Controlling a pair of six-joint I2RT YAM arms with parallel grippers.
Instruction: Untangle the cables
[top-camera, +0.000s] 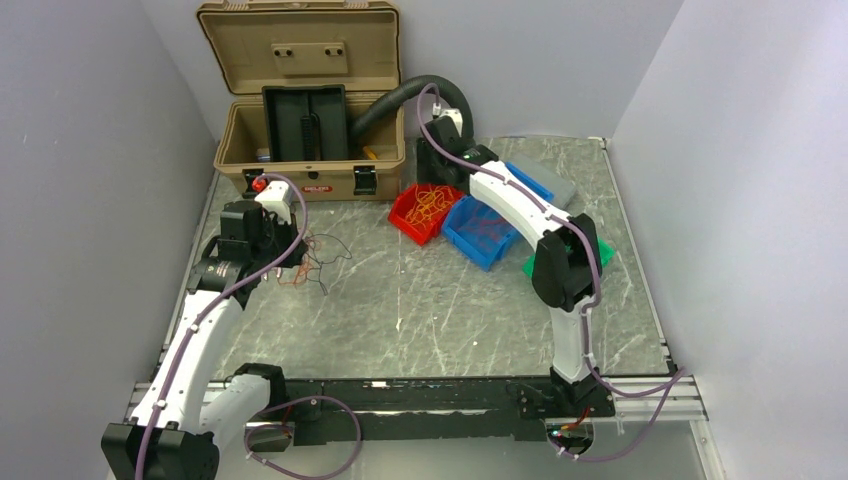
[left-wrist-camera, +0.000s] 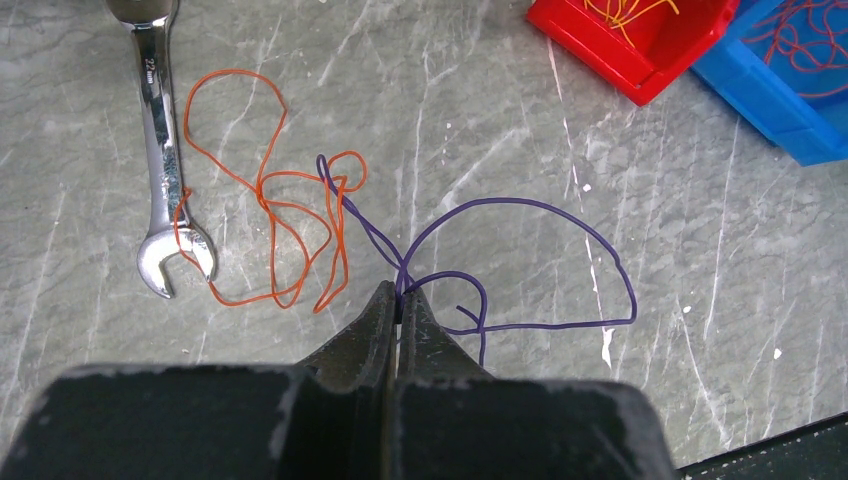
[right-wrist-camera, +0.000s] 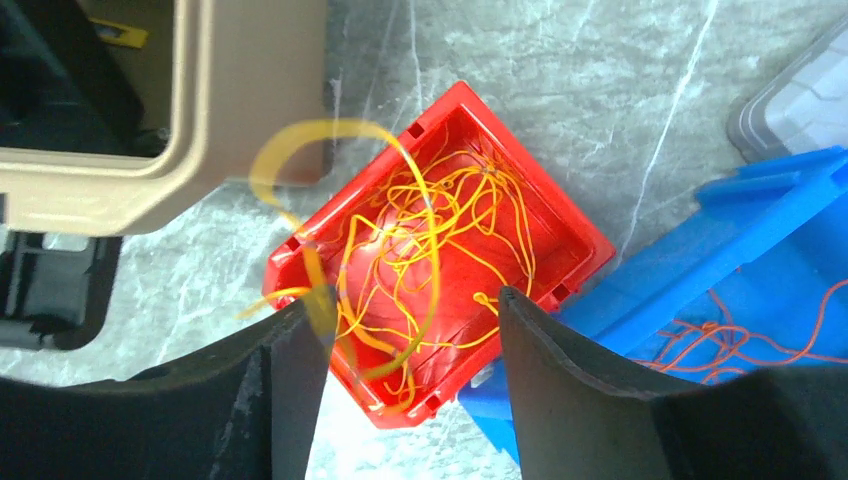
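My left gripper (left-wrist-camera: 400, 295) is shut on a thin purple wire (left-wrist-camera: 520, 201) that loops out to the right above the table. A thin orange-red wire (left-wrist-camera: 262, 185) is hooked into the purple one just beyond the fingertips and spreads left over a wrench (left-wrist-camera: 160, 110). In the top view this gripper (top-camera: 290, 250) sits at the small tangle (top-camera: 315, 260). My right gripper (right-wrist-camera: 410, 310) is open above a red bin (right-wrist-camera: 560, 235) full of yellow wires (right-wrist-camera: 440, 230). A blurred yellow wire loop (right-wrist-camera: 330, 126) hangs close by its left finger.
A blue bin (right-wrist-camera: 760, 260) with orange-red wires sits right of the red bin (top-camera: 425, 212). An open tan toolbox (top-camera: 310, 100) and a black ribbed hose (top-camera: 410, 95) stand at the back. A grey tray (top-camera: 555, 185) and a green item (top-camera: 600, 255) lie by the right arm.
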